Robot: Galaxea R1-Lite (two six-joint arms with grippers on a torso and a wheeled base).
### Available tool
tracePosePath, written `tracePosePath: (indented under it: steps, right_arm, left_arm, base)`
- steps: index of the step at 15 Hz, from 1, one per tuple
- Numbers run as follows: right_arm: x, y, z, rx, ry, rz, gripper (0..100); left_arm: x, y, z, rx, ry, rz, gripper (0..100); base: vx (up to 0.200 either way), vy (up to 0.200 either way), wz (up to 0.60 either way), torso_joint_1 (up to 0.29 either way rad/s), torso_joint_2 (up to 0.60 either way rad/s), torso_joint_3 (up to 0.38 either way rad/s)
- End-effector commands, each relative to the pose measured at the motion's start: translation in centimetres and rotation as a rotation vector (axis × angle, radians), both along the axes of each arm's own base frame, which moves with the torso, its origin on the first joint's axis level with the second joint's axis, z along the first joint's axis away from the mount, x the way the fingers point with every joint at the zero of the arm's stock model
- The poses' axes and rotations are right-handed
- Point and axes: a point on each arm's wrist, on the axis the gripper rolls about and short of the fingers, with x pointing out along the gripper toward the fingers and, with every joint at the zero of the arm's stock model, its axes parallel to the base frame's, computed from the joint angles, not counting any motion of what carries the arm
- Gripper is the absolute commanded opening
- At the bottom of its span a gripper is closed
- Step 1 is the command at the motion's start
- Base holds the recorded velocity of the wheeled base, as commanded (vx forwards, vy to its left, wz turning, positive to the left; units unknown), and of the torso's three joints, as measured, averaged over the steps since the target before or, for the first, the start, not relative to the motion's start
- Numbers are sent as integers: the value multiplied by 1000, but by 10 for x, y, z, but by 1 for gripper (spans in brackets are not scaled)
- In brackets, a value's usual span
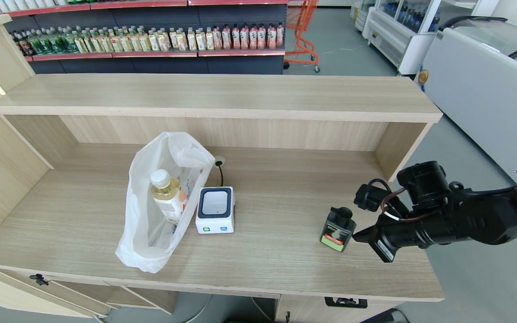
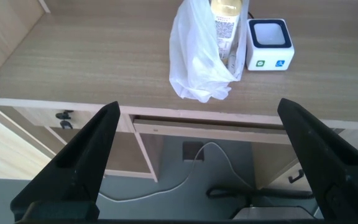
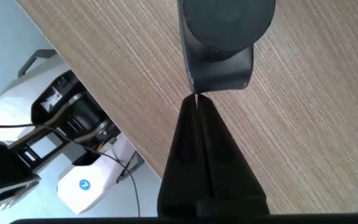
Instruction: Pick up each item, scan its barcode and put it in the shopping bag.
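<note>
Right gripper (image 1: 360,237), fingers closed, sits just beside the small dark black-capped bottle (image 1: 338,229) near the counter's (image 1: 285,255) right edge, probably aligning; left gripper (image 2: 199,109) gapes.

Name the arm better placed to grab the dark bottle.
Right. The right claw, shut, points at the dark bottle from close by; the left claw hangs open off the counter's front edge.

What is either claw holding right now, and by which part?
Nothing: the left claw is open and empty; the right claw is shut beside the dark bottle.
</note>
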Motion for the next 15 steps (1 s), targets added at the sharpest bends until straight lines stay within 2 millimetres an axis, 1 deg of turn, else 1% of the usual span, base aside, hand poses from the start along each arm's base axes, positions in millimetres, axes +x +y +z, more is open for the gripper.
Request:
tracePosePath:
  steps: [1, 4, 5, 6, 10, 11, 15]
  right_arm:
    - [-3, -1, 2, 3, -4, 0, 0]
    - [-16, -6, 14, 2, -35, -1, 0]
    - [-20, -9, 15, -4, -42, -6, 100]
    - [-20, -14, 17, -8, -53, -13, 100]
    - [-17, -17, 15, -13, -49, -22, 100]
    - [-12, -15, 9, -11, -47, -17, 100]
    - [5, 9, -17, 17, -58, 23, 100]
  left_arm:
    - [0, 0, 0, 0, 0, 1, 100]
    - [0, 0, 0, 0, 0, 1, 100]
    - [0, 0, 0, 0, 0, 1, 100]
    - [0, 0, 0, 0, 0, 1, 100]
    - [0, 0, 0, 0, 0, 1, 100]
    - [0, 0, 0, 0, 0, 1, 100]
    - [0, 0, 0, 0, 0, 1, 100]
  base:
    - [0, 0, 0, 0, 0, 0]
    - [0, 0, 0, 0, 0, 0]
    - [0, 0, 0, 0, 0, 0]
    - [0, 0, 0, 0, 0, 0]
    - [0, 0, 0, 0, 0, 0]
    - [0, 0, 0, 0, 0, 0]
    - [0, 0, 0, 0, 0, 0]
